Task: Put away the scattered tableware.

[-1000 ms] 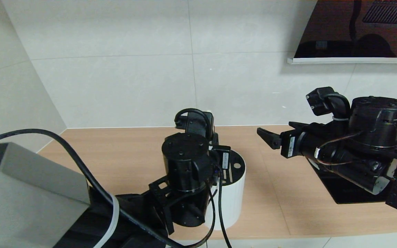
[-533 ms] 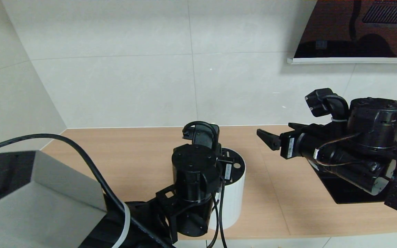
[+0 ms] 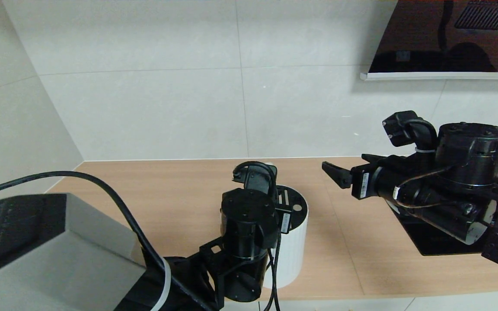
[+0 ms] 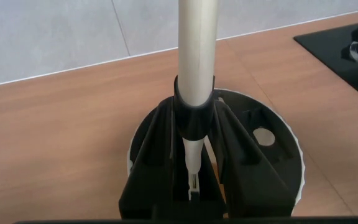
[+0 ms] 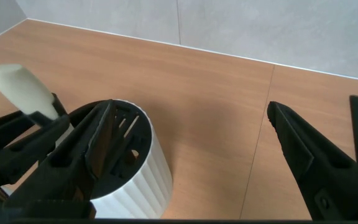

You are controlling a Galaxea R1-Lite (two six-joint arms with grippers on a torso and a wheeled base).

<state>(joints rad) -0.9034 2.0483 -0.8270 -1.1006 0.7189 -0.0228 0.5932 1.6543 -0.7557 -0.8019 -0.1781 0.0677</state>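
Left gripper [image 4: 194,112], gripping utensil [image 4: 197,37], lowered toward holder [image 3: 294,246]; right gripper [image 5: 189,107] unmoved.

Holder [image 3: 294,248] on counter [image 3: 167,194], left of cooktop [image 3: 432,239]

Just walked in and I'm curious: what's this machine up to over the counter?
The robot is tidying tableware. Its left gripper is shut on a utensil with a pale handle, held over the black slotted top of a white ribbed holder on the wooden counter. The right gripper hangs open and empty above the counter, between the holder and a black cooktop.
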